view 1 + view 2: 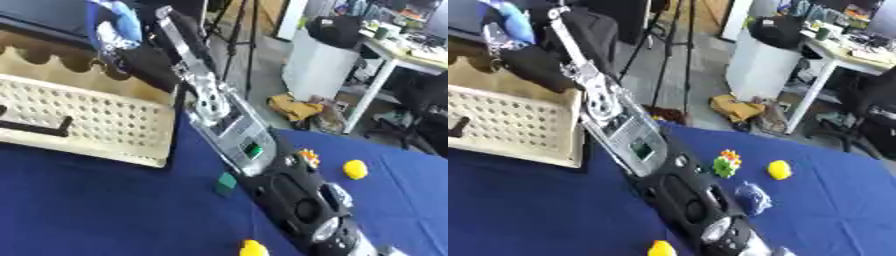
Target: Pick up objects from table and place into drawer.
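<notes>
Above the beige drawer (96,117), the right hand (514,37) curls around a blue object (518,21). Released now, the object could strike the scalloped rim (52,60) and bounce out. Across the blue table (535,210), a yellow piece (779,170) awaits.

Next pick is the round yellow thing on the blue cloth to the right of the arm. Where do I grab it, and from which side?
Probably from straight above, fingers and thumb closing across its widest part. The round yellow thing is a small rounded lump with no handle or edge showing, so its sides are the only hold. It lies apart from the multicoloured block, with bare tablecloth round it, leaving room for fingers on either side.
</notes>
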Robot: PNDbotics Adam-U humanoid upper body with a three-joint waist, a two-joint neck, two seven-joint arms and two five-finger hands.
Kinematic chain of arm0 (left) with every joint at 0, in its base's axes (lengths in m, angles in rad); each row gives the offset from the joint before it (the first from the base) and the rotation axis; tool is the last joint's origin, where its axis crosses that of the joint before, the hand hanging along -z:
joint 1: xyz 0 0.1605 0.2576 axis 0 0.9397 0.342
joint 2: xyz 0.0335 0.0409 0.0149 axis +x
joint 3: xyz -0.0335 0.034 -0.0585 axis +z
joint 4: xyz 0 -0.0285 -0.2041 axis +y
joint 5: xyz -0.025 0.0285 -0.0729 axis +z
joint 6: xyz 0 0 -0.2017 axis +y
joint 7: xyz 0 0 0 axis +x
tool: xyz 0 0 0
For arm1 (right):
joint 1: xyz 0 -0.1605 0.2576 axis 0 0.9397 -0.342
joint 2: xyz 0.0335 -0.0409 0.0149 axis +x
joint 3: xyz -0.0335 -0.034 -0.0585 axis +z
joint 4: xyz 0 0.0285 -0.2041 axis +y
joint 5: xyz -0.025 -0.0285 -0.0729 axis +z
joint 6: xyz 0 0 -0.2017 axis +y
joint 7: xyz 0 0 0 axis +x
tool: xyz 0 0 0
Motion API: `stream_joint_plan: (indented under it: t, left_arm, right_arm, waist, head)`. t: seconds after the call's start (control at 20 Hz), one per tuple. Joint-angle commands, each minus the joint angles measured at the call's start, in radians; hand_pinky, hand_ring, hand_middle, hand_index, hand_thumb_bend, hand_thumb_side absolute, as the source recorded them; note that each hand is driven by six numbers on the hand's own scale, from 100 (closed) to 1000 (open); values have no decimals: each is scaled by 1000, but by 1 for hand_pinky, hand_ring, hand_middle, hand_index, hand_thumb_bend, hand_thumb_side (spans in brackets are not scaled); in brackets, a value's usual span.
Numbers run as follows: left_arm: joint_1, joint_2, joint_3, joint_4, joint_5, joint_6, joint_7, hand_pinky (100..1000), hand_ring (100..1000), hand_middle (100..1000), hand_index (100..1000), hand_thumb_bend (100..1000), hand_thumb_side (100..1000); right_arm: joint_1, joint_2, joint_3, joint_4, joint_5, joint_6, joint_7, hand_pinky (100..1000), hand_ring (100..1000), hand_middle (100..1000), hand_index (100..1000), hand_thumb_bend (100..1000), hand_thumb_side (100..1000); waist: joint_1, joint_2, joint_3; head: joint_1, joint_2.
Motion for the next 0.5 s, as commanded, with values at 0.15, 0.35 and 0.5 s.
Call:
stream_joint_plan:
  t: [0.15,0.35,0.5]
  left_arm:
    - [-13,2,-1,-13,5,-1,-7,448,615,753,875,100,1000]
    - [-15,-3,-6,-13,6,-2,-15,448,615,752,875,100,1000]
    - [-14,-6,-9,-13,4,-2,-19,447,615,752,874,100,1000]
  right_arm:
    - [-16,-10,9,-5,84,-31,34,558,619,373,547,100,659]
    - [-13,-16,-5,5,170,-48,18,566,649,439,628,102,647]
    - [-10,-21,-25,35,262,-38,-54,559,666,484,664,165,629]
  waist:
    - [11,-24,-5]
    - [11,-19,-6]
    - [11,-17,-6]
  head:
    - [-1,-8]
    - [-1,-11]
    - [-4,-18]
